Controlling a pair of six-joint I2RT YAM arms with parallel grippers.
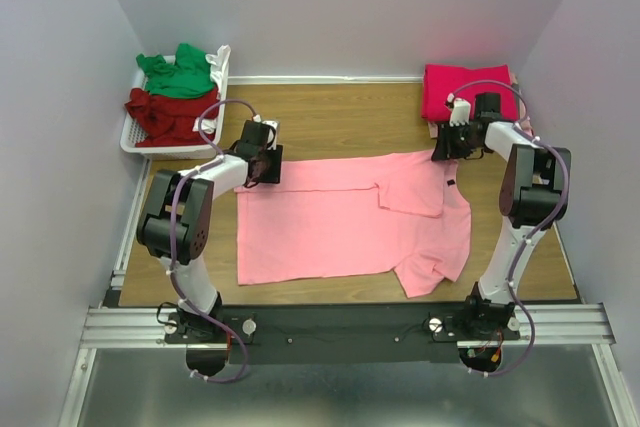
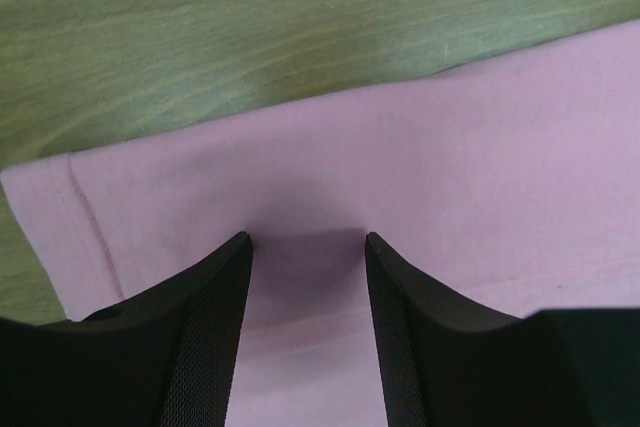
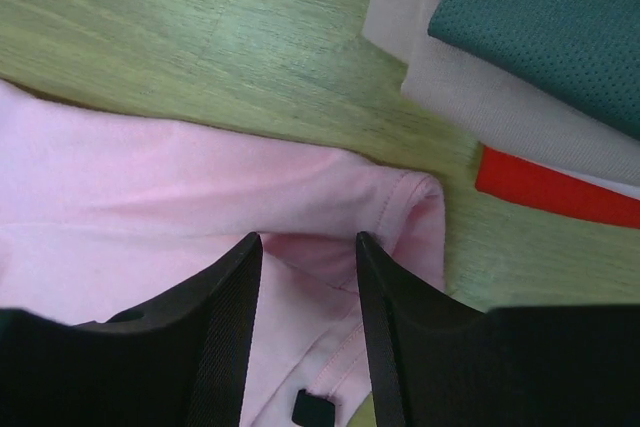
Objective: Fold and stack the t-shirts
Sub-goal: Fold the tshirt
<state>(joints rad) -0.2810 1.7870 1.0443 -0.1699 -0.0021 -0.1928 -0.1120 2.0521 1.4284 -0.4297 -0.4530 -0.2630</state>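
A light pink t-shirt [image 1: 340,217] lies spread flat on the wooden table, one sleeve folded in over its middle. My left gripper [image 1: 264,165] is down on its far left corner. In the left wrist view the left gripper [image 2: 308,239] is open, both fingertips resting on the pink cloth [image 2: 450,147] just inside the hem. My right gripper [image 1: 452,143] is at the far right corner. There the right gripper [image 3: 308,239] is open astride a raised fold of the shirt [image 3: 200,177], close to the dark neck label [image 3: 312,409]. Nothing is lifted.
A white basket [image 1: 128,137] at the back left holds a green shirt [image 1: 180,75] and a dark red shirt [image 1: 165,115]. A folded stack with a magenta shirt [image 1: 465,92] on top sits at the back right, right beside my right gripper; its layered edges [image 3: 500,97] show.
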